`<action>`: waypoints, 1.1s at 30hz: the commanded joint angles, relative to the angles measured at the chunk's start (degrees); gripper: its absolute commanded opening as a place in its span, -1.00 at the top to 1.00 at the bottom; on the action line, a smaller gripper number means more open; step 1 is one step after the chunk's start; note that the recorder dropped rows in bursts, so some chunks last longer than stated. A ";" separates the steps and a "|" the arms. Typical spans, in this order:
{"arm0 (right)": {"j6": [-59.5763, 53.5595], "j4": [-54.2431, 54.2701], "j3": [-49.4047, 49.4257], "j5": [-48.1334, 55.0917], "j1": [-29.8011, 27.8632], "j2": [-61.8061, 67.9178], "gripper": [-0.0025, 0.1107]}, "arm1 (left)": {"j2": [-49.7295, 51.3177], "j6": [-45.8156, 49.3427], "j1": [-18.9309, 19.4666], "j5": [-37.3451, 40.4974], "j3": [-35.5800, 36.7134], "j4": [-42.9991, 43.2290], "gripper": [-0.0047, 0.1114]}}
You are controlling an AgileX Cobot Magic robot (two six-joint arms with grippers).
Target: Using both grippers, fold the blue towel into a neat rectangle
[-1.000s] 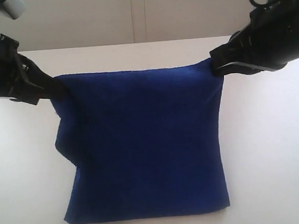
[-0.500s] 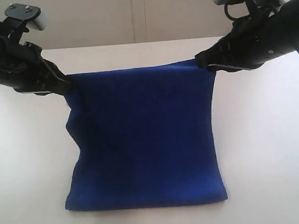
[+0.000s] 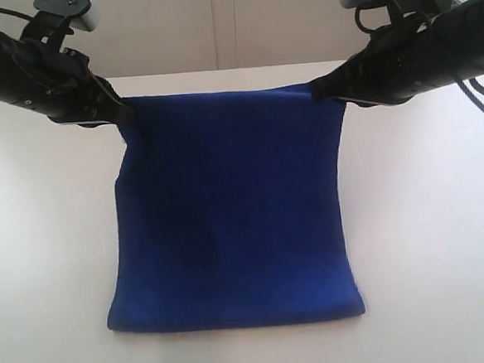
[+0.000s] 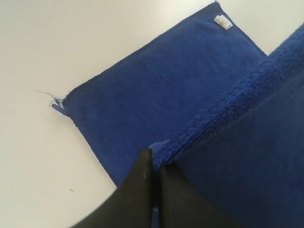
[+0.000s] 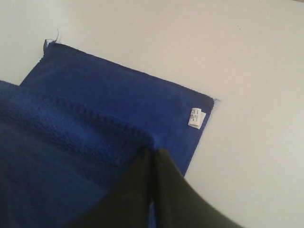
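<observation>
blue towel (image 3: 231,207): raised by its far edge, which is stretched level between the two grippers. The cloth slopes down toward the near side, where its near edge rests on the table.
left gripper (image 3: 123,115): jaws pressed together, pinching the towel's far left corner.
right gripper (image 3: 323,89): jaws clamped tight on the far right corner.
lower layer: both wrist views show a second layer of the towel lying flat on the table beneath the lifted part.
white tag (image 5: 196,117): at one corner of that flat layer.
loose thread (image 4: 47,95): sticks out from another corner of the flat layer.
table (image 3: 427,218): white and plain.
</observation>
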 commanded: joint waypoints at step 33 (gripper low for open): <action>1.39 -0.76 -5.16 -11.88 -0.02 13.98 0.96 | 12.90 4.40 0.07 -8.41 -6.36 -8.17 0.92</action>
